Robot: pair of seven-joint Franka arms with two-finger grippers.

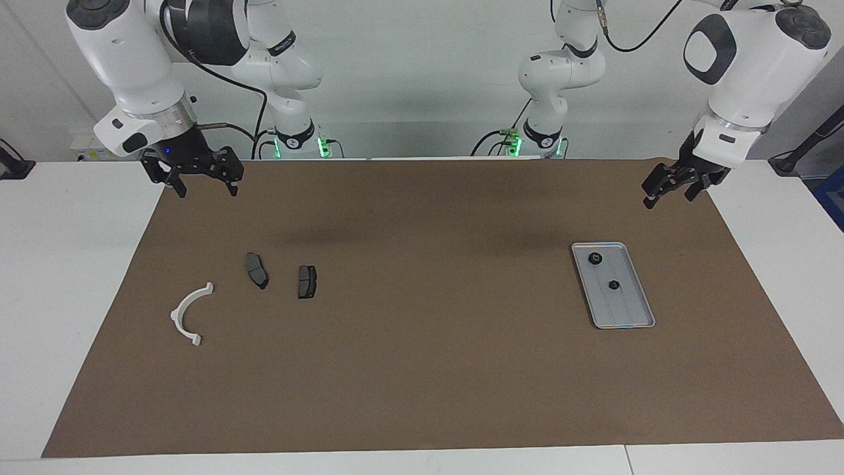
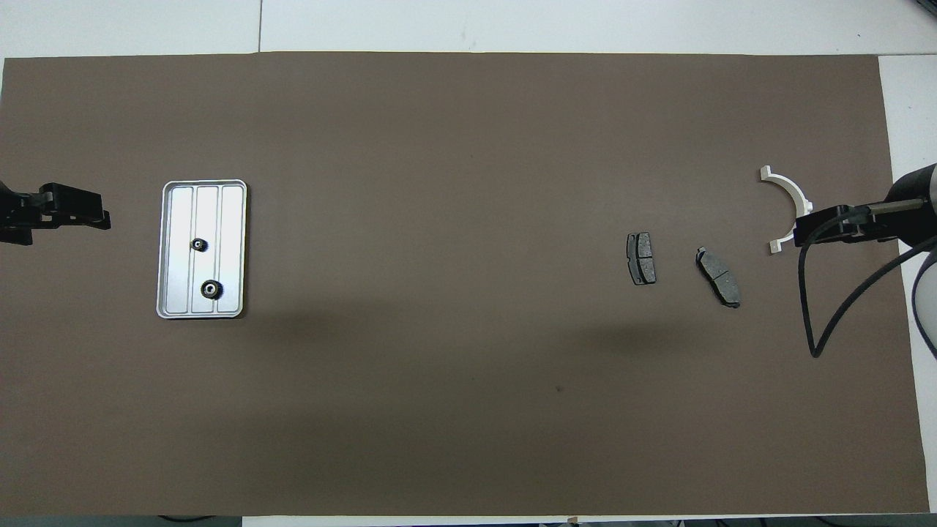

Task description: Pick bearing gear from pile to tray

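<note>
The silver tray lies on the brown mat toward the left arm's end. Two small black bearing gears rest in it, also seen from overhead. The pile toward the right arm's end is a white arc and two dark brake pads. My left gripper hangs open and empty over the mat's edge beside the tray. My right gripper hangs open and empty, raised above the mat near the arc.
The brown mat covers most of the white table. A black cable loops down from the right arm's wrist over the mat's edge. The brake pads lie side by side, slightly apart.
</note>
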